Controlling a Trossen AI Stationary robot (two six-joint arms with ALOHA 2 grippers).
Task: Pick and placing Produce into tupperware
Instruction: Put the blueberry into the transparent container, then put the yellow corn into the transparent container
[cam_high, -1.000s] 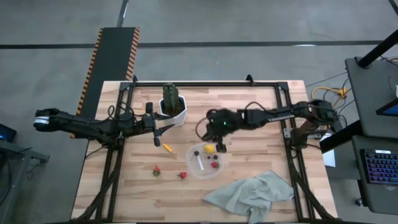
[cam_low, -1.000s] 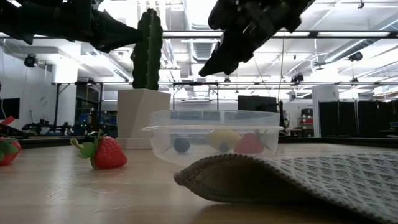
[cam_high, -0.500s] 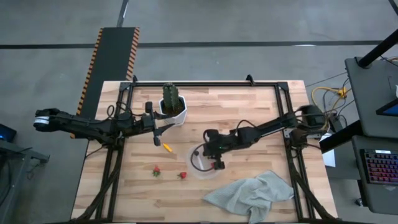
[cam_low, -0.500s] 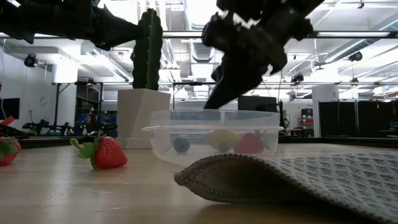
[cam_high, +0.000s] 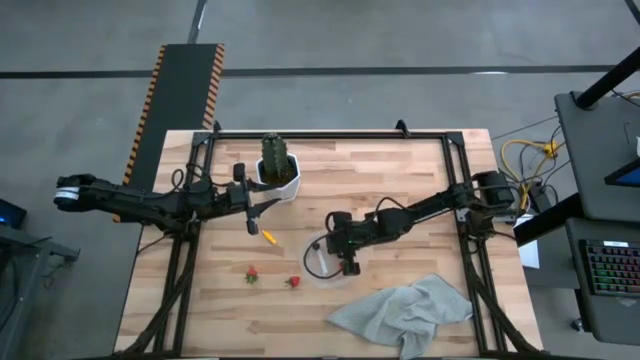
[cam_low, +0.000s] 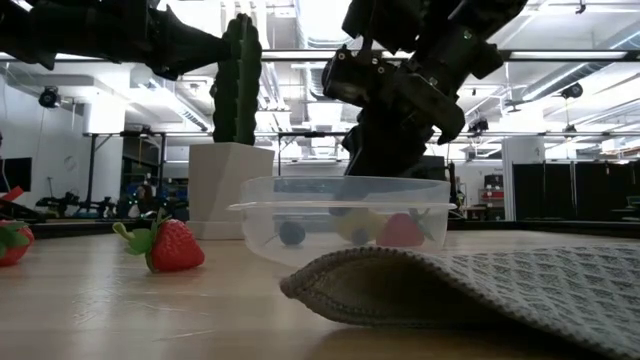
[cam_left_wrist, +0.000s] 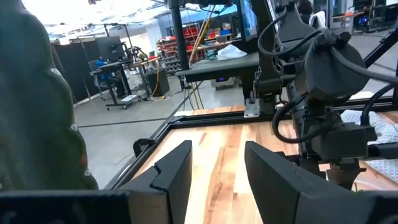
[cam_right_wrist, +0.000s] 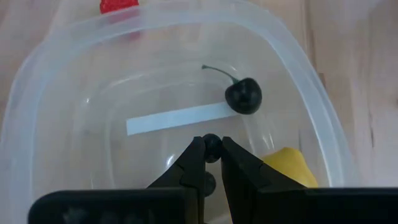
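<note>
Right gripper is down inside the tub, fingers pinched on a small dark berry. Risk here: let go too high and it bounces over the shallow rim; or the wrist nudges the light tub and it slides. A second berry lies at one o'clock of the tips, lemon at four. Right arm reaches in low from three o'clock, wrist tipped down. Left gripper waits spread apart beside the cactus; carrot and two strawberries remain outside.

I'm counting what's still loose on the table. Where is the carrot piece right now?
In the high view the carrot piece lies on the bare table left of the tupperware, just below the left gripper and the cactus pot.
</note>
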